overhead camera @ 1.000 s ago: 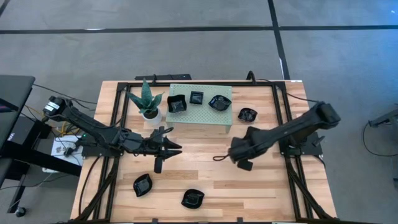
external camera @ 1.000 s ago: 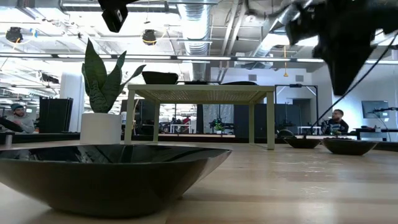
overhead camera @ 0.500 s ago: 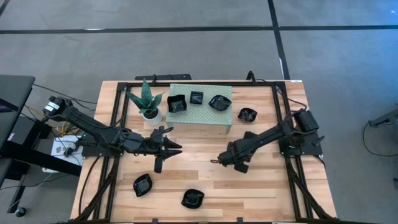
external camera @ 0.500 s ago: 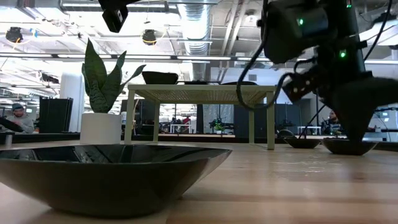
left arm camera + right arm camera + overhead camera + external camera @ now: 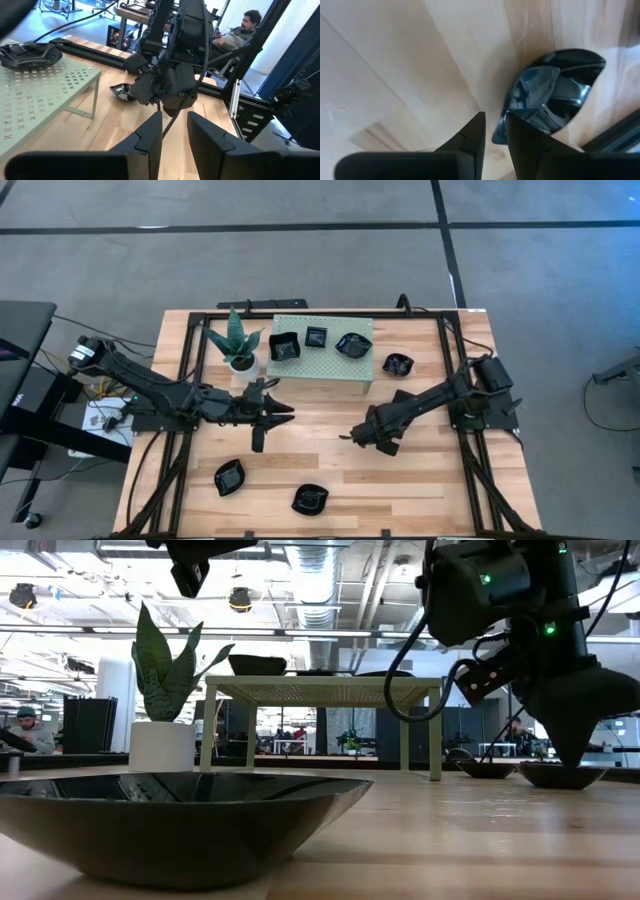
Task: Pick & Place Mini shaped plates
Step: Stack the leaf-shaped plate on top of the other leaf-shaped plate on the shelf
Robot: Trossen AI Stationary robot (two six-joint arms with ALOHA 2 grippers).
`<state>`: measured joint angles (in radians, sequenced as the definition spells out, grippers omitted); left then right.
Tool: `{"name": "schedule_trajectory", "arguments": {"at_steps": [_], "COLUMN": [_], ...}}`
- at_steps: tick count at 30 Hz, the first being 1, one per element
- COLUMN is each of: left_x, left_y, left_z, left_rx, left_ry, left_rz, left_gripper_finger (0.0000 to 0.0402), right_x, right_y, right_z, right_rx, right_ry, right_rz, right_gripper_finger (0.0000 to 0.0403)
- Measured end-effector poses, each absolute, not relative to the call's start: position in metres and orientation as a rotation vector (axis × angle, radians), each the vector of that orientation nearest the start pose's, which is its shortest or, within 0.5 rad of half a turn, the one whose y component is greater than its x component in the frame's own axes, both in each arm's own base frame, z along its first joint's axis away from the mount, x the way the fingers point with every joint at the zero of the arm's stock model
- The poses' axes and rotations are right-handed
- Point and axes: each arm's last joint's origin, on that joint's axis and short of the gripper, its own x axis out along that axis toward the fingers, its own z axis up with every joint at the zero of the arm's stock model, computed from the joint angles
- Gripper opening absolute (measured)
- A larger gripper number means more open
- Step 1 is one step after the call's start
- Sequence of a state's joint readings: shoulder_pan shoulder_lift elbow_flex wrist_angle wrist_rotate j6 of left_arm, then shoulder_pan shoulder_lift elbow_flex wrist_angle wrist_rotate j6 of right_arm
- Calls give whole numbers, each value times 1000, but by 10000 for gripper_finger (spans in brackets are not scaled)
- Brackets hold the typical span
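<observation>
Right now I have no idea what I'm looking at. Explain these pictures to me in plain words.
This is a robot with two dark arms working at a wooden table. One picture looks straight down from above. One looks level across the tabletop. The other two come from a camera on each arm's wrist.

On the table is a pale green stand with three small black dishes on it and a potted plant beside it. More dishes lie on the bare wood.

The left fingers hover above the middle of the table, open and empty. The right fingers are down at the rim of one dish. These pictures do not show whether they grip it.
</observation>
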<state>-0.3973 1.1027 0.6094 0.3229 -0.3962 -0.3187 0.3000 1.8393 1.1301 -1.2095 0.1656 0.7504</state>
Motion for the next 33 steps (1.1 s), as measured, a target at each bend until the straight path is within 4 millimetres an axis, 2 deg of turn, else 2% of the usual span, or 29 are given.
{"name": "schedule_trajectory", "arguments": {"at_steps": [8,12,20,23,28,33], "left_x": [224,223,223,223,223,223], "left_y": [-82,-84,-84,-84,-84,-84], "left_z": [260,260,260,260,260,260], "left_rx": [-252,-252,-252,-252,-252,-252], "left_ry": [155,156,157,156,156,156], "left_rz": [23,16,14,14,14,14], "left_gripper_finger": [92,92,92,92,92,92], "right_x": [272,265,256,255,253,247], "right_y": [70,65,59,58,61,70], "right_z": [148,138,129,129,129,139], "right_rx": [86,121,86,55,25,-3], "right_ry": [1714,1750,1787,1806,1842,1928], "right_rz": [-637,-634,-655,-620,-554,-567], "right_gripper_finger": [70,70,68,55,7,8]}}
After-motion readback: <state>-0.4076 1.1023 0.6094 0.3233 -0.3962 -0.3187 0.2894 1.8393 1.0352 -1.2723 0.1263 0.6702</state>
